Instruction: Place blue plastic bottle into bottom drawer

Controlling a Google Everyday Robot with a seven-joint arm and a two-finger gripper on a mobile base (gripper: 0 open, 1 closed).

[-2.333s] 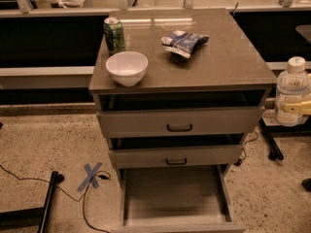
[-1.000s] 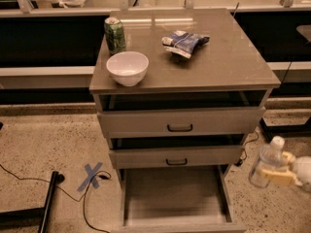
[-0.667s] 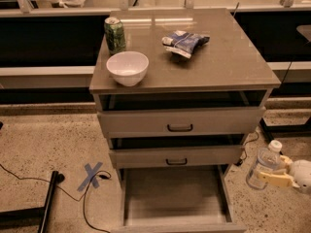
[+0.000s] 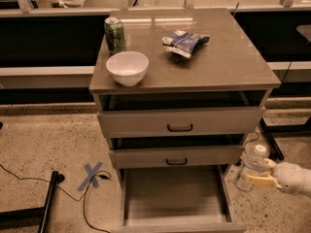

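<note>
While the flat grey bottom drawer (image 4: 171,194) stands open, the pincer (image 4: 256,178) grips the clear blue plastic bottle (image 4: 249,168) beside it

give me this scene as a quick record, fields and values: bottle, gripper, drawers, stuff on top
gripper: gripper, lower right of the view, right of the cabinet, shut on the bottle
bottle: blue plastic bottle, roughly upright, outside the drawers, off to the right of them
drawer: bottom drawer pulled open, nothing visible inside
cabinet top: green can at back left, white bowl in front of it, snack bag near back centre
task state: bottle not yet in drawer
</note>
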